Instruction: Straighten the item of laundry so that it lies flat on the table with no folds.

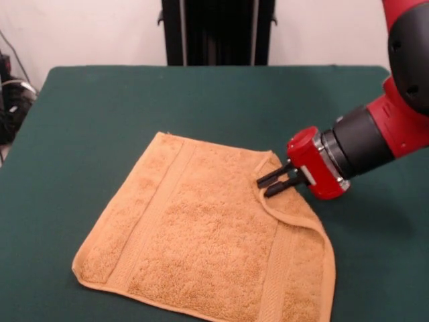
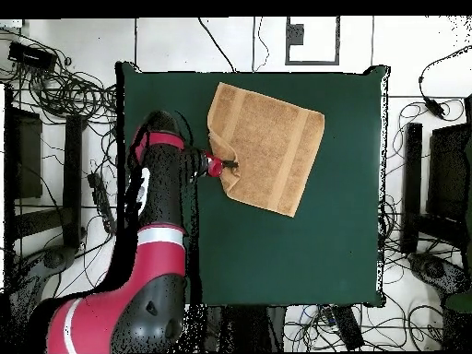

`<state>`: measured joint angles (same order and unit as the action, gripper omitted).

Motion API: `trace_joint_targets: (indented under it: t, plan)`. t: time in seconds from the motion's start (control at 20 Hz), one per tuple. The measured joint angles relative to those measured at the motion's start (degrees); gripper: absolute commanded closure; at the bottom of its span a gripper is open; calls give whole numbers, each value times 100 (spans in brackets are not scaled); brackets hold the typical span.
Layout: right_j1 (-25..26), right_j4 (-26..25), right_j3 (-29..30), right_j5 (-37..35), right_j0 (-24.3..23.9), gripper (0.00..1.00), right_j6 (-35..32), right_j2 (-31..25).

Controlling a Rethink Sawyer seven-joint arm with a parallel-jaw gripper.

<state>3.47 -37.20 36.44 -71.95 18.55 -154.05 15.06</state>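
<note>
1 golden-orange towel [image 1: 201, 235] lies nearest to us in the front view, spread on the dark green table [image 1: 87, 114] with its lowest corner running off the bottom of the picture. We see 2 flat woven bands on it, 1 along its left side and 1 along its right. Most of it lies flat, but the right edge is folded over onto itself in a narrow curved flap that starts at the far right corner.

Just past that fold we find the gripper [image 1: 273, 182], tilted downward and pointing left. Its 2 black fingers [image 1: 271, 176] sit at the folded edge, narrowly spaced, 1 above the other; we cannot tell whether they pinch the cloth or only touch it. Behind them come the red gripper body and the black and red arm [image 1: 382, 131], which enters from the right.

Farther back the green surface is bare up to its far edge. Beyond it we see a pale wall and a black upright column [image 1: 218, 30]. From overhead, cables [image 2: 64, 88] lie tangled on the floor on both sides of the table.
</note>
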Motion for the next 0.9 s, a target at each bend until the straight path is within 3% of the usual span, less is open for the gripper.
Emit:
trace_joint_targets:
  t: [0.55,0.9]
  plan:
    - [-330,445,-23,142,-210,100,0,-426]
    - [-219,664,-438,-451,-198,100,0,-582]
